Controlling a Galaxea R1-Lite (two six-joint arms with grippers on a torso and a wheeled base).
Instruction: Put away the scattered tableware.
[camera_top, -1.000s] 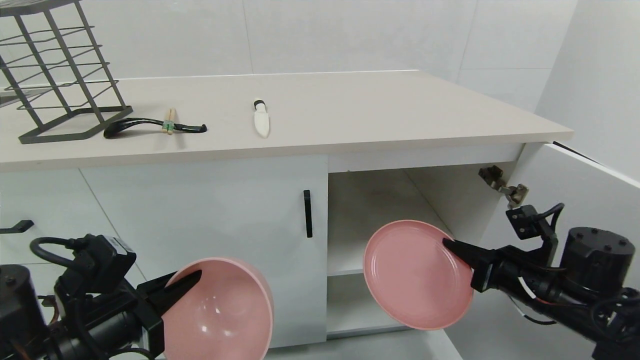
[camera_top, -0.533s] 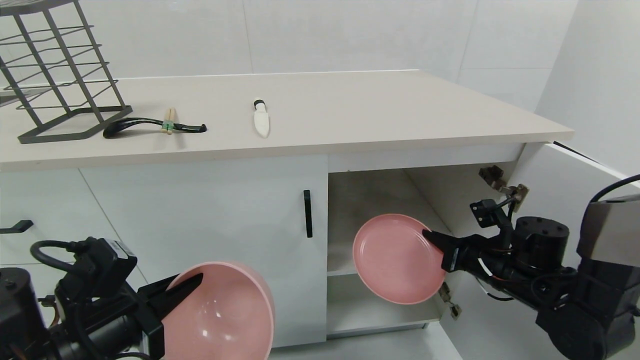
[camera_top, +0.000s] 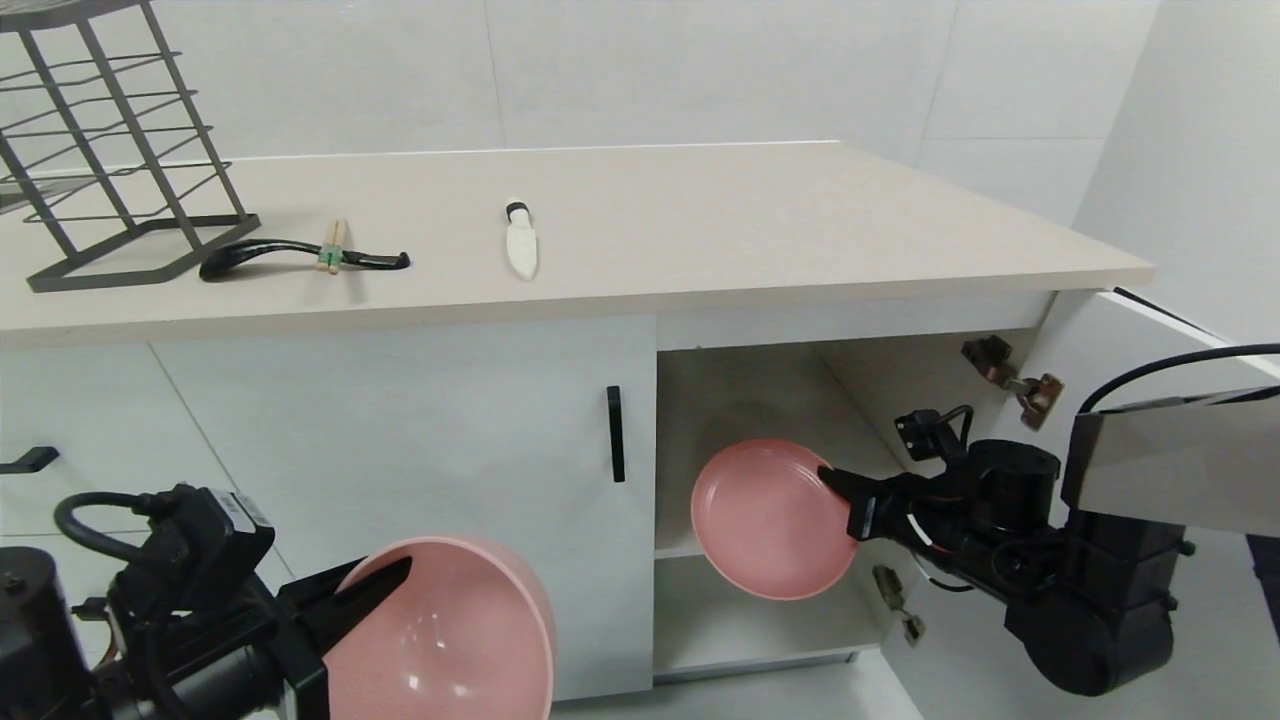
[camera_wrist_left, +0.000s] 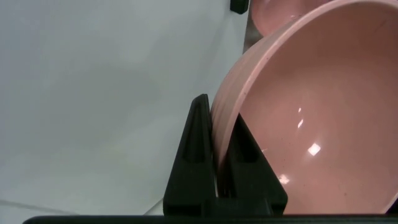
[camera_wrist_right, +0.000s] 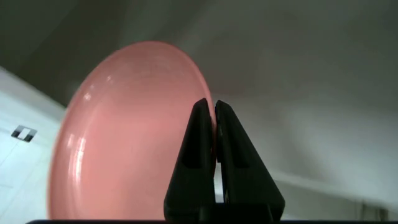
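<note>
My right gripper (camera_top: 832, 482) is shut on the rim of a pink plate (camera_top: 765, 520), which stands on edge in the mouth of the open cabinet (camera_top: 740, 400), above its shelf. In the right wrist view the plate (camera_wrist_right: 130, 137) stands before the dark cabinet interior, its rim pinched in the gripper (camera_wrist_right: 214, 115). My left gripper (camera_top: 385, 578) is shut on the rim of a pink bowl (camera_top: 450, 640), held low in front of the closed cabinet door (camera_top: 420, 470). The left wrist view has the bowl (camera_wrist_left: 311, 118) clamped at its edge by the gripper (camera_wrist_left: 214, 124).
On the countertop (camera_top: 700, 220) lie a black ladle (camera_top: 290, 255), a chopsticks bundle (camera_top: 330, 245) and a white knife (camera_top: 521, 243). A dark wire dish rack (camera_top: 110, 160) stands at the back left. The cabinet's right door (camera_top: 1150, 340) is swung open beside my right arm.
The right gripper has carried the plate forward and leftward into the cabinet opening. The left gripper and bowl have stayed nearly still. The head camera has shifted slightly.
</note>
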